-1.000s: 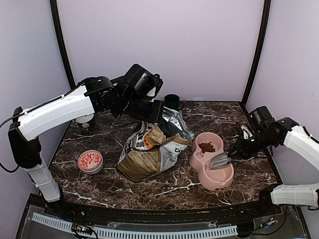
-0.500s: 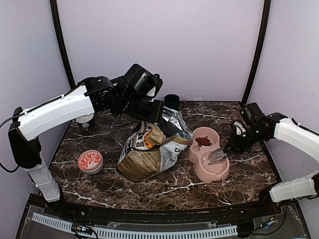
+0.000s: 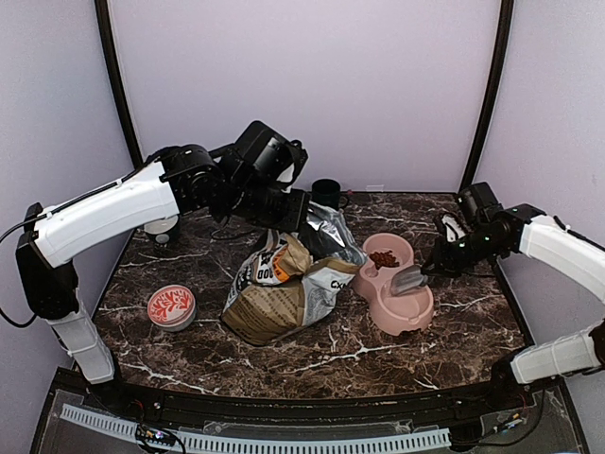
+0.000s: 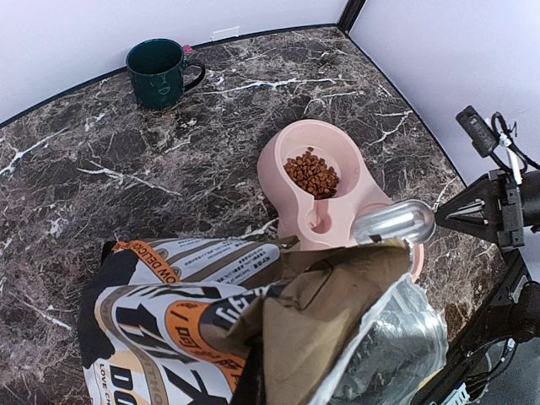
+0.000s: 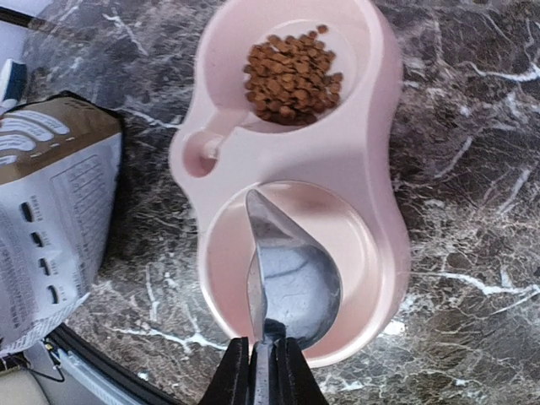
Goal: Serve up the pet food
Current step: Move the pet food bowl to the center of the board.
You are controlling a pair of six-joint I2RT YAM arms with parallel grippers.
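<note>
Pet food [image 3: 383, 258] heaps in the far cup of the pink bowl [image 3: 421, 312]; left gripper [image 3: 293, 214] pinches the bag [image 3: 284, 298] top. Left wrist: its mouth faces the bowl. Right wrist: right gripper [image 5: 261, 359] clamps the empty scoop [image 5: 291, 278]; best enter level.

A robot test booth in a lab: plain lilac walls [image 3: 302, 85] and black frame posts [image 3: 487, 95] box in a marble-patterned tabletop [image 3: 189, 260]. Staged props surround the printed bag [image 3: 284, 293]: pink double bowl [image 3: 376, 291] to its right, dark mug [image 3: 326, 192] behind it, patterned tin [image 3: 171, 305] to its left. 2 robot arms [image 3: 113, 213] flank it.
</note>
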